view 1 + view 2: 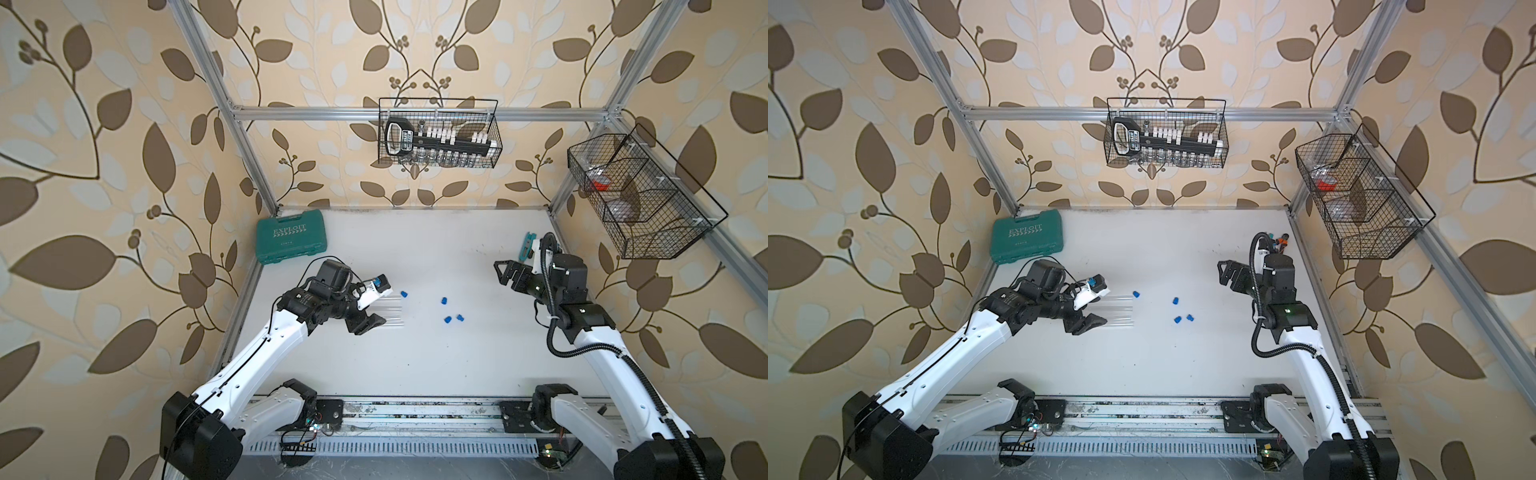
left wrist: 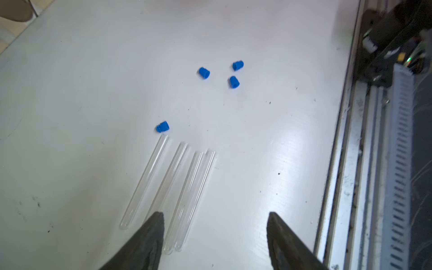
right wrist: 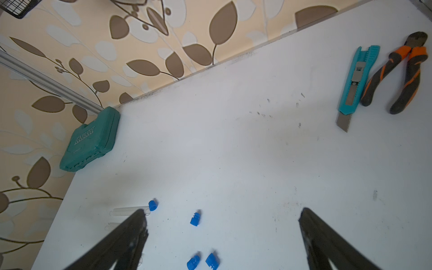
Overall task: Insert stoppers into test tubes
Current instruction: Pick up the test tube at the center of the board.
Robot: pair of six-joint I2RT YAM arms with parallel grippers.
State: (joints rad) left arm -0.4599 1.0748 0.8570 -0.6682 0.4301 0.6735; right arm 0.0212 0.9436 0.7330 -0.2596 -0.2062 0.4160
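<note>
Four test tubes (image 2: 167, 182) lie abreast, stoppers (image 1: 444, 300) loose toward 3 o'clock; left jaws, part-open and empty, should straddle one tube only; right jaws wide, empty.

Bright, even light, soft glare on table (image 2: 292, 145) beyond left claw (image 2: 215, 214), faint shadows by tubes (image 2: 149, 177), fingers (image 2: 149, 238) blurred up close in both wrist views, frame (image 1: 232, 124) bowed at top-view edges

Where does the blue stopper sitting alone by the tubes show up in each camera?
Both top views: lone stopper, mid-table, off the tube mouths.
Left wrist: stopper at the mouth of the end tube.
Right wrist: stopper beside that same mouth.
Shared landmark: the test tubes.
</note>
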